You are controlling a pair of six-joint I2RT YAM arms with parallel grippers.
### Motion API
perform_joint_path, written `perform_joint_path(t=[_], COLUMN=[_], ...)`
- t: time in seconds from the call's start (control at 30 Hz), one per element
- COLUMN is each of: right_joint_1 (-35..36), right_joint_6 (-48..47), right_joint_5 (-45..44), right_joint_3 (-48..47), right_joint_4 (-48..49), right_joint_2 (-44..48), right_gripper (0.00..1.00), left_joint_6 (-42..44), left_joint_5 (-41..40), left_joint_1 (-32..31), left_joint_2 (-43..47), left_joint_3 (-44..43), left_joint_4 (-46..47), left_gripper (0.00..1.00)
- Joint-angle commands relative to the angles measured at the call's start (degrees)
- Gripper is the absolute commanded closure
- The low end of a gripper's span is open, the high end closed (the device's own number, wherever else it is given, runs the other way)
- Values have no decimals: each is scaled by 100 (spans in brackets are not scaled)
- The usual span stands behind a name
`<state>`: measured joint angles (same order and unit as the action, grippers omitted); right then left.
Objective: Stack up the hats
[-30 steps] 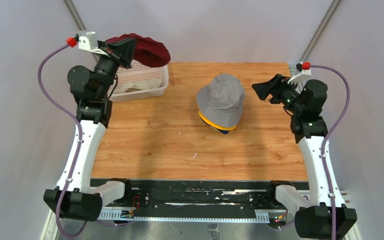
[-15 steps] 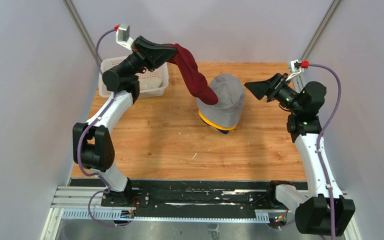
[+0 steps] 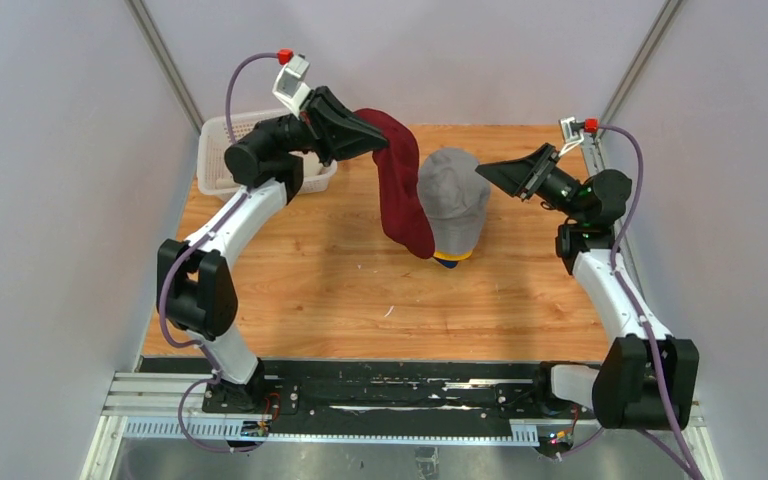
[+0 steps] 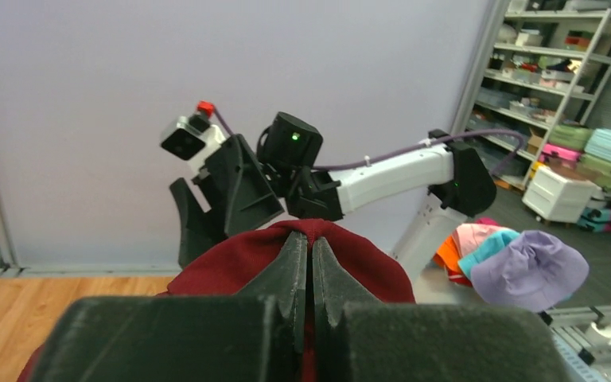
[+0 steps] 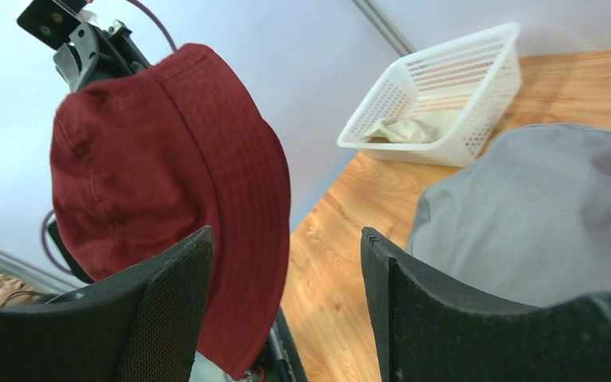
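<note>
A: Left pincer (image 4: pixel 312 256) status?

B: Clamped tight on a fold of the dark red hat (image 3: pixel 400 195), no gap between the fingers. The hat hangs below it in the air, long axis straight down, crown on one side and brim running down the other (my read from the right wrist view).

A: Where's the stack from there?

B: Right of the pincer and lower. The grey hat (image 3: pixel 452 200) is on top. The yellow hat (image 3: pixel 450 256) shows only a brim edge under it at the near side, with a sliver of navy below that. From above, the red hat drapes against the grey crown's left flank. I can't tell if they touch.

A: So the move is rightward and over the crown?

B: I'd say so. The brim has to clear the grey crown before it drops, or it'll drag the stack sideways.

A: Right pincer (image 3: pixel 490 172)?

B: Fingers wide apart, holding nothing. It's just right of the grey hat, pointing left at it, and nearer the stack than the left pincer. It could catch the red brim or steady the stack.

A: Obstructions?

B: None between hat and stack. The basket (image 5: pixel 445 87) is far left on the worktop (image 3: pixel 310 280), well apart, with pale cloth inside, probably the beige hat (image 5: pixel 414 127).
</note>
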<state>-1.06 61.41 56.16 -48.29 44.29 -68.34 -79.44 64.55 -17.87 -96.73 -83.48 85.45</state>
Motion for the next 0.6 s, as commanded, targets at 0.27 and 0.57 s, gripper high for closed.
perform_joint_path(t=[0.27, 0.57], right_joint_1=[352, 310], right_joint_6=[238, -1794], right_joint_5=[217, -445], right_joint_3=[74, -450], right_joint_4=[738, -2321], right_joint_2=[-26, 707], right_gripper=[35, 36], left_joint_6=[-359, -72], left_joint_5=[-331, -1448], left_joint_1=[-318, -407], left_joint_2=[-584, -933], left_joint_3=[-854, -1113], left_joint_4=[401, -576], left_gripper=[100, 100])
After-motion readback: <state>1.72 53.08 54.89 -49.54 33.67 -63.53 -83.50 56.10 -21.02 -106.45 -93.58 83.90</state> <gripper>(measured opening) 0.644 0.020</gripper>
